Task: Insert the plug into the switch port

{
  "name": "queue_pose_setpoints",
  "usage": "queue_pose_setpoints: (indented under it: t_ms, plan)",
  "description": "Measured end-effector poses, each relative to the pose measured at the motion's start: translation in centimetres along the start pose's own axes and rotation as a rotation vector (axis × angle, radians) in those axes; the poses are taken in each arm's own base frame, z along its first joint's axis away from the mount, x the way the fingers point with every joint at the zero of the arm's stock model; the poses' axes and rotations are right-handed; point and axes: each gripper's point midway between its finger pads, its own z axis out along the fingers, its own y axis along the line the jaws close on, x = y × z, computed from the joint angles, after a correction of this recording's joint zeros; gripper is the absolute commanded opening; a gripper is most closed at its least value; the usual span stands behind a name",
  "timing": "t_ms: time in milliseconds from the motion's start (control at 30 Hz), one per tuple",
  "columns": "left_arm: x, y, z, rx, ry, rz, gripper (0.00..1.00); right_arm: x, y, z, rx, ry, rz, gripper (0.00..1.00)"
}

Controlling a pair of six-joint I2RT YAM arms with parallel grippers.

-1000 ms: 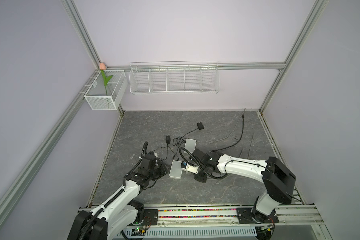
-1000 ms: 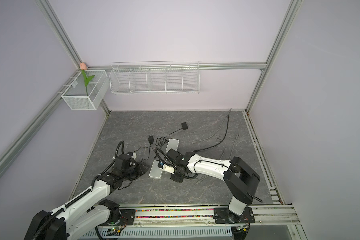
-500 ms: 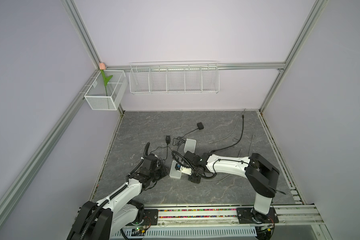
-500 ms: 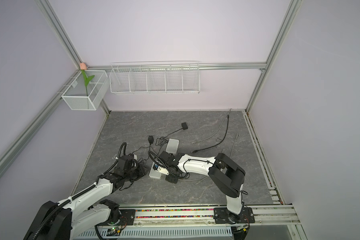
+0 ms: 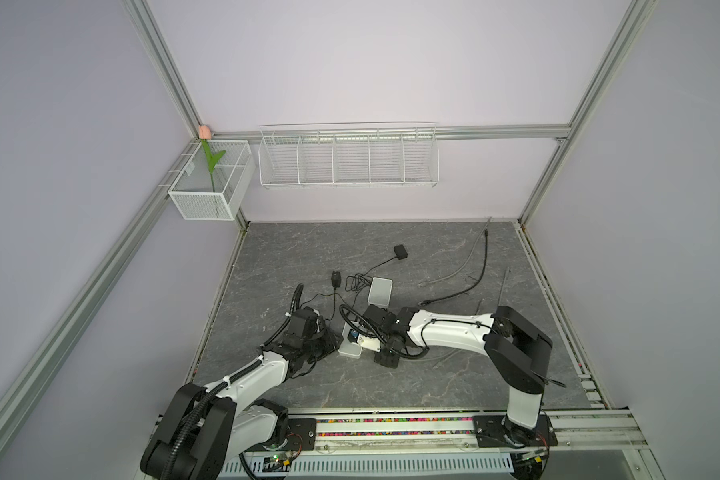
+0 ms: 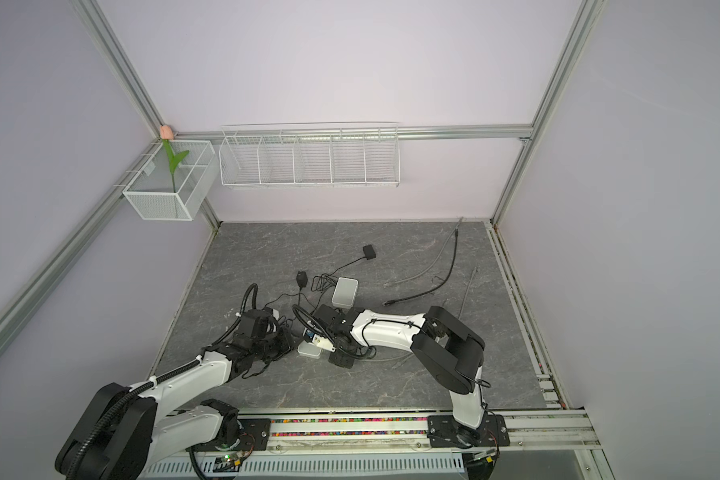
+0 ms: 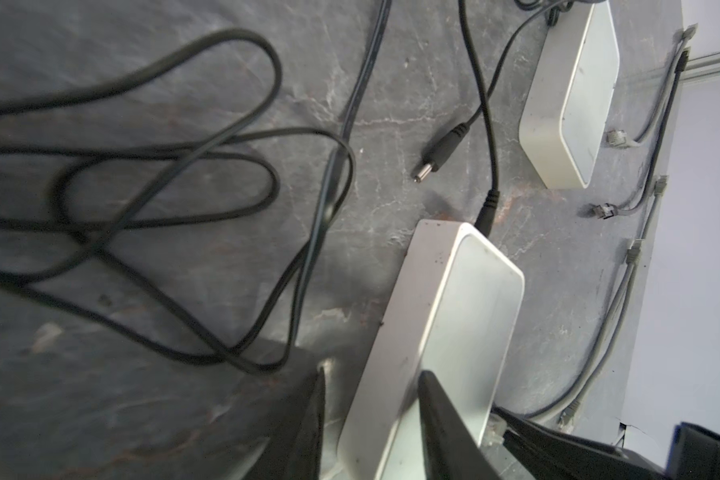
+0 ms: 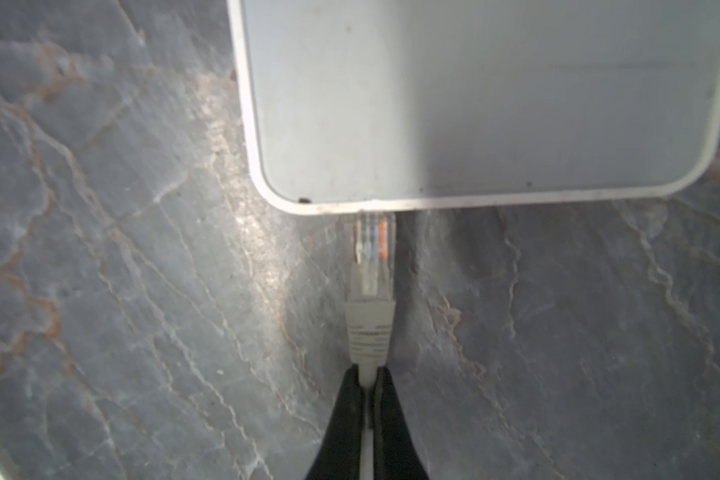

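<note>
Right gripper pinched just behind the plug, left gripper clamped the switch; we reckoned a straight, level push home best.

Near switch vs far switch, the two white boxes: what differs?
Near switch sits between the left gripper's jaws; far switch lies free. The grey network plug, pinched by its cable in the right gripper, has its tip at the near switch's edge; no gripper is at the far switch. A black power plug enters the near switch's end; whether the far switch has one cannot be told. Both are flat, white, round-cornered boxes.
</note>
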Motion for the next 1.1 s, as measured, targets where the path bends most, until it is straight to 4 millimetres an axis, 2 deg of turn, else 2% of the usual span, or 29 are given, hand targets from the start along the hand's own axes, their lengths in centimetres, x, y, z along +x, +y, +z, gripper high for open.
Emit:
queue_pose_setpoints:
  t_ms: [700, 1100]
  plan:
    - [-0.04, -0.41, -0.37, 0.016, -0.005, 0.013, 0.37, 0.24, 0.13, -0.10, 0.009, 0.019, -0.005, 0.07]
    - [0.39, 0.02, -0.23, 0.013, 0.004, 0.011, 0.37, 0.24, 0.50, -0.04, 0.002, 0.051, -0.015, 0.07]
